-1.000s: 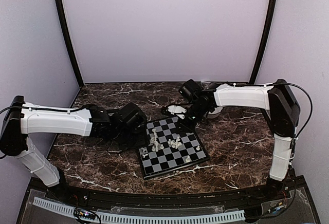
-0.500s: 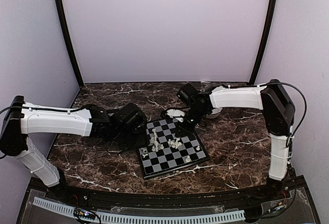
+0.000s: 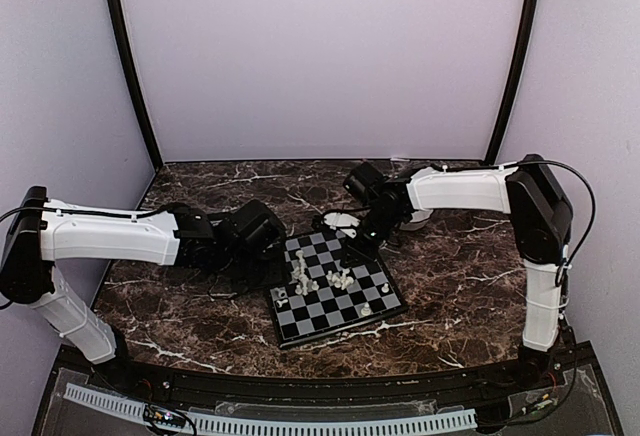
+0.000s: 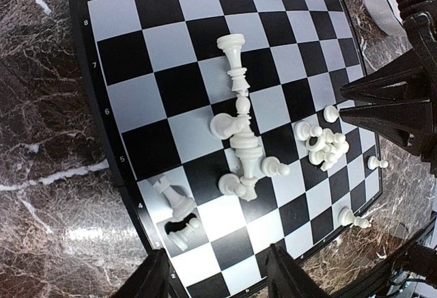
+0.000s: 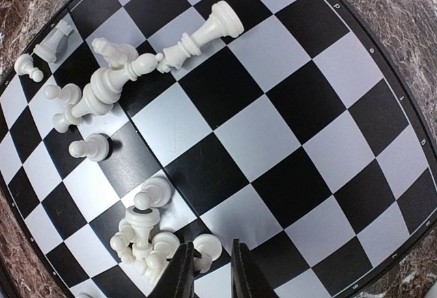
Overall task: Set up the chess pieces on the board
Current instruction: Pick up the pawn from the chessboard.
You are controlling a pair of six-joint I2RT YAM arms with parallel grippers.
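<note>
The board (image 3: 330, 311) lies tilted between my arms. Cream chess pieces (image 3: 342, 278) lie tumbled on its middle. In the left wrist view several tall pieces (image 4: 239, 127) lie in a line on the board (image 4: 164, 86), a rook (image 4: 171, 199) lies near my fingers, and a heap of pawns (image 4: 324, 144) sits to the right. My left gripper (image 4: 218, 253) is open and empty above the board's left edge (image 3: 270, 241). My right gripper (image 5: 210, 243) stands at the board's far right edge (image 3: 362, 241), jaws drawn narrow around one pawn (image 5: 207, 247) beside the pawn heap (image 5: 140, 243).
A white scalloped bowl (image 3: 343, 218) stands just behind the board, partly hidden by the right arm; its rim shows in the left wrist view (image 4: 382, 4). Dark marble table (image 3: 460, 286) surrounds the board. Purple walls close in the back and sides.
My right gripper has barely moved, then held still. The left arm and the pieces have not moved.
</note>
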